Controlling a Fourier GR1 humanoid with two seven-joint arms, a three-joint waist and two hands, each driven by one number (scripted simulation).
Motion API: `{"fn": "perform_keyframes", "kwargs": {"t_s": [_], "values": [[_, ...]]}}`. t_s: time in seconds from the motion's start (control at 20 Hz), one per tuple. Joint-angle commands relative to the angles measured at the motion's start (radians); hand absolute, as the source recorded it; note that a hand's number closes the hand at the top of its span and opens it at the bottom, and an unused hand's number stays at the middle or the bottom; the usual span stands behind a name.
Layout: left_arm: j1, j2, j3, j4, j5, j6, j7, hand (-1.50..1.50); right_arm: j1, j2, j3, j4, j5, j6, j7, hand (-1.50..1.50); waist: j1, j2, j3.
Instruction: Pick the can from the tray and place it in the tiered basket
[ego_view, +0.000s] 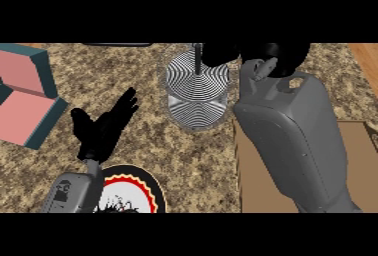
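The tiered basket is a wire-mesh stand with a central pole, at the back middle of the counter. My right hand is at the basket's far right rim, partly cut off by the view's top edge. The long grey right forearm runs up to it over the brown tray. No can shows anywhere; the arm covers much of the tray, and the hand hides whatever lies under it. My left hand rests open on the counter left of the basket, fingers pointing up and away.
A round plate with a red, yellow and black rim lies at the front, just under my left wrist. Teal boxes with pink tops stand at the left edge. A wooden strip borders the counter at the far right.
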Motion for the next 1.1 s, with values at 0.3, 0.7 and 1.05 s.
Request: {"fn": "perform_keyframes", "kwargs": {"t_s": [0.3,0.7,1.05], "values": [[-0.001,-0.024,-0.024,0.018,-0.034,0.014,-0.017,0.00,-0.137,0.004,-0.002,0.499,-0.125,-0.451,-0.039,1.50,0.013,0.006,0.000],[-0.028,-0.039,-0.043,0.006,-0.023,-0.003,-0.002,0.00,-0.195,0.005,-0.084,0.690,-0.412,-0.697,-0.350,-1.50,0.056,0.023,0.001],[-0.011,-0.035,-0.038,-0.005,-0.034,0.009,0.003,0.00,-0.305,0.005,-0.031,0.827,-0.526,-0.884,-0.530,-1.50,0.043,0.012,0.001]]}}
